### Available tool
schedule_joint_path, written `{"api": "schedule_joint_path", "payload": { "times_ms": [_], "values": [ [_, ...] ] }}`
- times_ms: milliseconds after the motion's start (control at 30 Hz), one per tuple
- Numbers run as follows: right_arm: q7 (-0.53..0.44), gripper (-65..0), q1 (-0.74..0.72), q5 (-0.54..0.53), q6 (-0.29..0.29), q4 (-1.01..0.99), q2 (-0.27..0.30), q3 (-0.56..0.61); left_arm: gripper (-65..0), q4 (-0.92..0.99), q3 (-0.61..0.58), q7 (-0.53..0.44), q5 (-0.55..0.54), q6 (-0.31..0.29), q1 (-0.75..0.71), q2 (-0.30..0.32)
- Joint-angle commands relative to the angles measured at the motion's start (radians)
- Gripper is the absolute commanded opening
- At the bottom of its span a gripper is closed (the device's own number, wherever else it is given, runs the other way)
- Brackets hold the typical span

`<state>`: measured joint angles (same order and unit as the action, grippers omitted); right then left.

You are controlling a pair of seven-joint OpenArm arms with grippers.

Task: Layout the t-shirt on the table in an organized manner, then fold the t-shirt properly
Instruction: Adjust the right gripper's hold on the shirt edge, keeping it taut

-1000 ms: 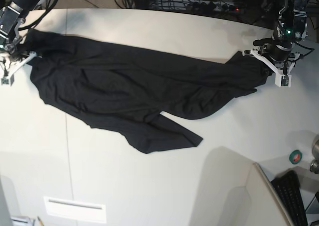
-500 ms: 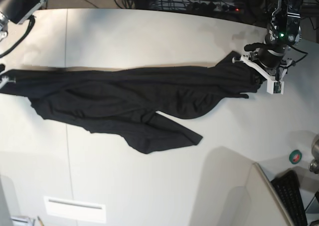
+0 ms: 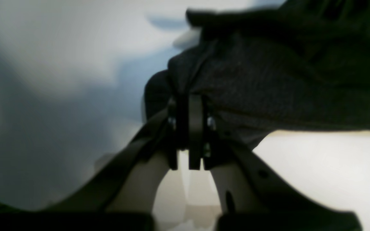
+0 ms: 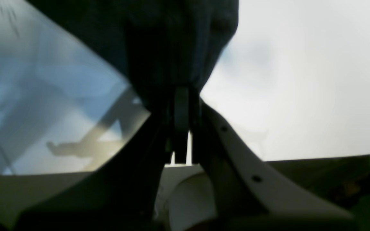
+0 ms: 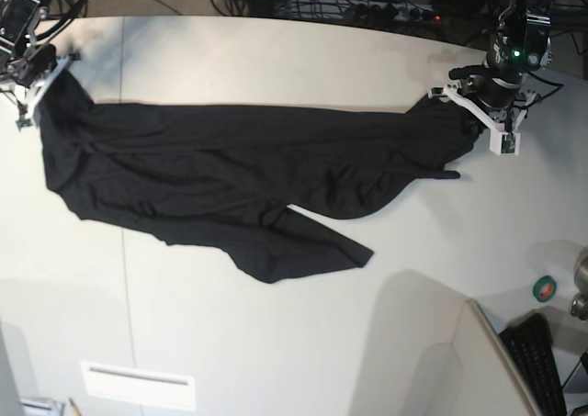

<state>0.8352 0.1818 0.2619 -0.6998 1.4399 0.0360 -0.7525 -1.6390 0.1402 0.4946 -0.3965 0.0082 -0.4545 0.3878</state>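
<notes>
Black t-shirt (image 5: 230, 177) stretches between left gripper (image 5: 476, 113) and right gripper (image 5: 37, 90), both pinching it.

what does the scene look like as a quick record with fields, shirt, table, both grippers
garment: large black cloth t-shirt, stretched across the table, rumpled, one flap trailing toward the near side
graphic: not visible, only plain black shows
surface: wide off-white matte table
left gripper: shut on a bunched edge of the shirt, at the base view's right end
right gripper: shut on gathered cloth, at the base view's left end
fold: not yet started
</notes>
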Motion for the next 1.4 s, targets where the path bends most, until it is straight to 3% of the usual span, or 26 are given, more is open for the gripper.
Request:
{"api": "schedule_joint_path", "payload": {
  "times_ms": [0,100,167,267,400,633,1367],
  "values": [
    [-0.015,-60.9,-0.011,-0.005,0.002,0.042,0.017,-0.003,-65.0,-0.016,0.006,-0.020,0.000,0.005,0.004,0.013],
    [-0.018,-42.5,-0.009,-0.005,0.002,0.134,-0.002,-0.005,-65.0,-0.016,0.012,-0.020,0.000,0.005,0.003,0.015],
    [-0.024,-36.8,-0.009,-0.005,0.002,0.209,-0.018,-0.002,-65.0,-0.016,0.012,-0.020,0.000,0.005,0.003,0.018],
    [-0.026,-35.9,-0.032,-0.005,0.002,0.241,-0.015,0.052,-65.0,-0.016,0.014,-0.020,0.000,0.005,0.003,0.018],
    [-0.026,-35.9,-0.109,-0.005,0.002,0.138,0.018,0.133,-65.0,-0.016,0.014,-0.020,0.000,0.005,0.003,0.017],
    [-0.024,-36.0,-0.179,-0.005,0.002,0.009,0.018,0.141,-65.0,-0.016,0.014,-0.020,0.000,0.005,0.003,0.018],
    [-0.023,-36.6,-0.222,-0.005,0.002,-0.078,-0.003,0.139,-65.0,-0.016,0.014,-0.020,0.000,0.005,0.003,0.018]
  ]
}}
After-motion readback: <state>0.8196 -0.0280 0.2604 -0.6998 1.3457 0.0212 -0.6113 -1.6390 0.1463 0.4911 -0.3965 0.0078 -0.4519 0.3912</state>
